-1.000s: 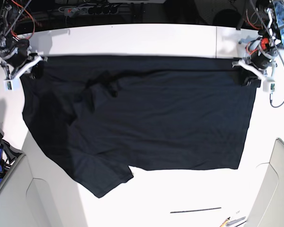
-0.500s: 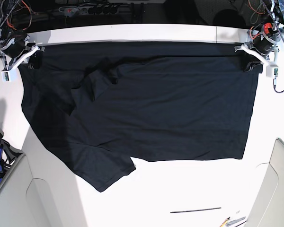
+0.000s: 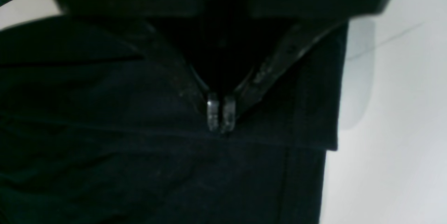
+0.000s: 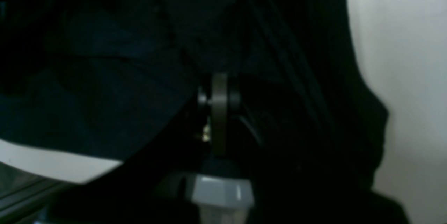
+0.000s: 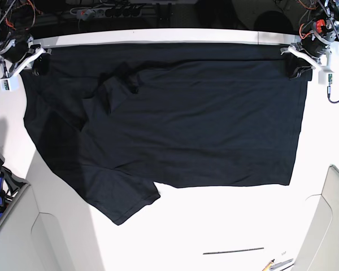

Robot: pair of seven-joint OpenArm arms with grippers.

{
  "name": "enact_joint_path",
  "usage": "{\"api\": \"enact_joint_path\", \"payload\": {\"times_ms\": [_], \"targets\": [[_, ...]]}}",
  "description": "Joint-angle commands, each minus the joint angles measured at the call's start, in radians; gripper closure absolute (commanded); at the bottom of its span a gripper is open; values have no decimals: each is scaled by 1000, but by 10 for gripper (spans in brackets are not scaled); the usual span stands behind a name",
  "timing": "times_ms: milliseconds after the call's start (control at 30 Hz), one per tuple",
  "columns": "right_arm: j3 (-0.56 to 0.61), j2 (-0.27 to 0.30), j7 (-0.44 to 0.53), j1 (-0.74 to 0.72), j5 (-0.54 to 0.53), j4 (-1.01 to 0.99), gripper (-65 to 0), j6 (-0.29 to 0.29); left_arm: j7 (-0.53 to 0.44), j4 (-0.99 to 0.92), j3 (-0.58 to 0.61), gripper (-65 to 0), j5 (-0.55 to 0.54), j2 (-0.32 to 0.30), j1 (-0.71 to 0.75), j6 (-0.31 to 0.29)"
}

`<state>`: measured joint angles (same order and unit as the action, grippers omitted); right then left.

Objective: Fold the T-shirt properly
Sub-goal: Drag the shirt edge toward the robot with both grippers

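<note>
The T-shirt lies spread across the white desk, its far edge pinched at both corners: left pincer and right pincer each pressed together on cloth. It looks soft and limp (likely to sag), so hems and corners seem the best holds.

T-shirt covers the table's far half; near edge passable except thin black rod lying there.

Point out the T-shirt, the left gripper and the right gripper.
T-shirt (image 5: 203,124), base view, middle of the spread fabric.
left gripper (image 3: 220,115), left wrist view, between its fingertips.
right gripper (image 5: 37,66), base view, at its tips.
</note>
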<state>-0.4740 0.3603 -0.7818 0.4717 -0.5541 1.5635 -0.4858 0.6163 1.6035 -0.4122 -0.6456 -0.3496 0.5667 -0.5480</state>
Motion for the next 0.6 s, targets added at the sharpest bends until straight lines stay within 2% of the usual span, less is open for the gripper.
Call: {"api": "enact_joint_path", "payload": {"times_ms": [0,200,567], "targets": [[0,9,-90,24,64,-7,0,11,196,-23,11,0,103,3,37,28],[0,10,-87,16,49,13,0,11,165,39,11,0,103,3,36,27],[0,10,-82,-24,24,250,0,11,165,394,11,0,106,3,31,28]]}}
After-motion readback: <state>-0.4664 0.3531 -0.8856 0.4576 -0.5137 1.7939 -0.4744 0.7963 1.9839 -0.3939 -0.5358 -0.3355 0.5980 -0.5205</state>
